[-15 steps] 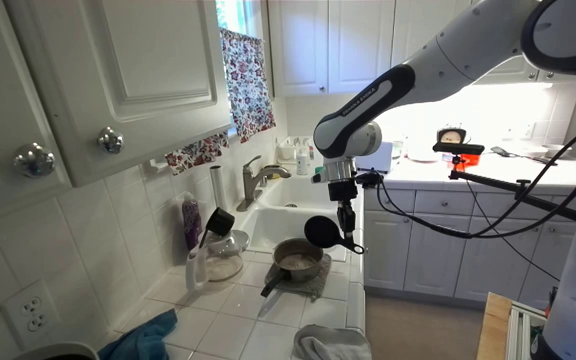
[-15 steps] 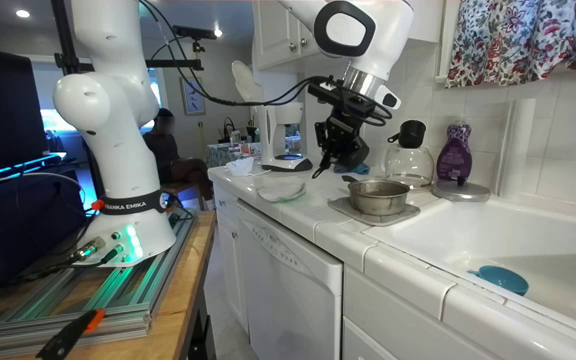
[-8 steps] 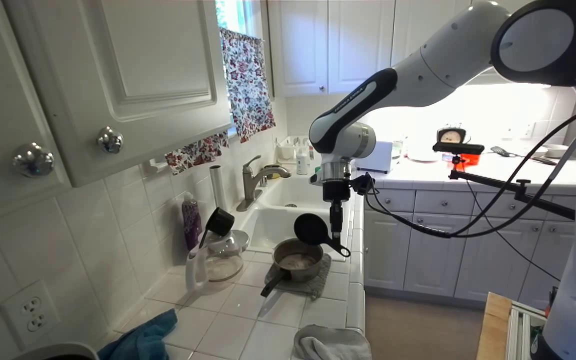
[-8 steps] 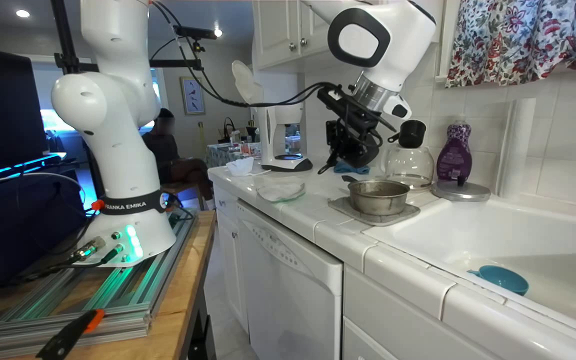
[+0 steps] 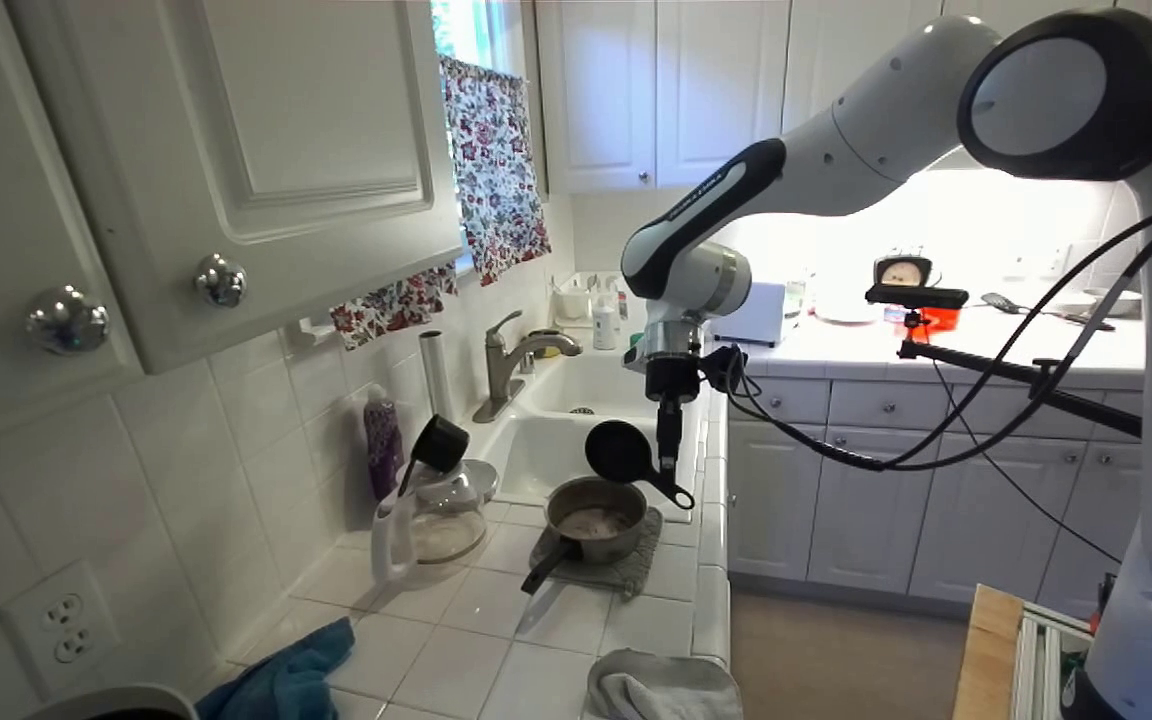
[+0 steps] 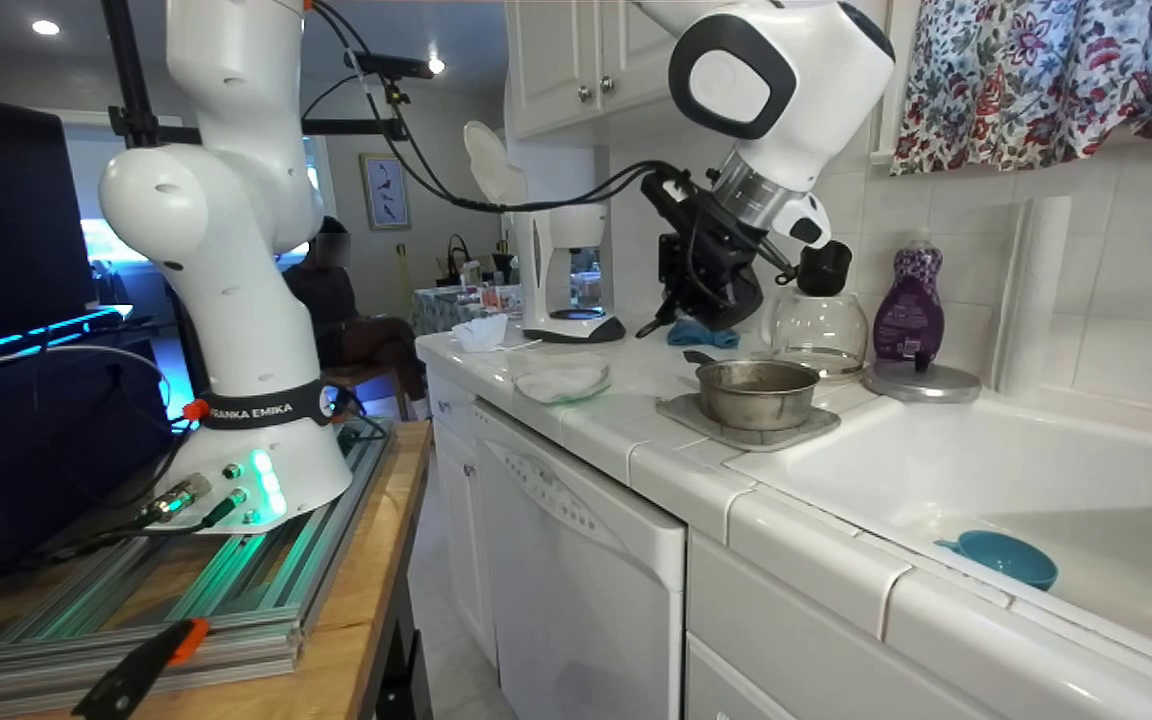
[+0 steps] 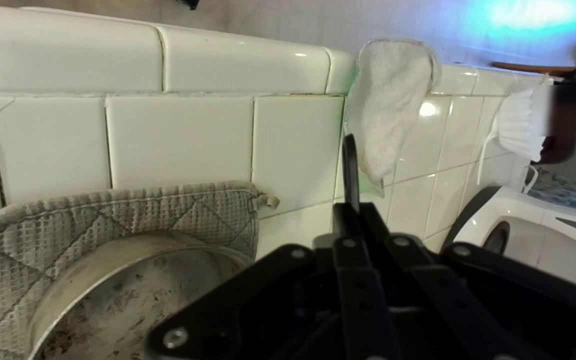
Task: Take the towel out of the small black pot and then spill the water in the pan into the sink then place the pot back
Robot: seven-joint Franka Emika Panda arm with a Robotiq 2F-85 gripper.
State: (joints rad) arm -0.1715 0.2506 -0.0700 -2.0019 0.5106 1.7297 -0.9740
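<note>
The jaws are clamped on the handle [image 7: 350,170] of the small black pot [image 5: 620,451], the handle's looped end poking out past their tips. The pot hangs tilted in the air just beside the jaws; whether its round face is the inside or the base cannot be told. Below the jaws and to one side, the grey pan [image 6: 761,402] stands on a quilted mat [image 7: 208,212] on the counter [image 5: 546,665], its stained inside showing in the wrist view. Past the pan from the jaws lies the white sink [image 6: 1116,460], a turquoise cup [image 6: 1001,560] in it. In the wrist view the pale towel [image 7: 390,100] lies beyond the jaws' tips. A blue cloth [image 5: 291,670] rests lower than the jaws.
</note>
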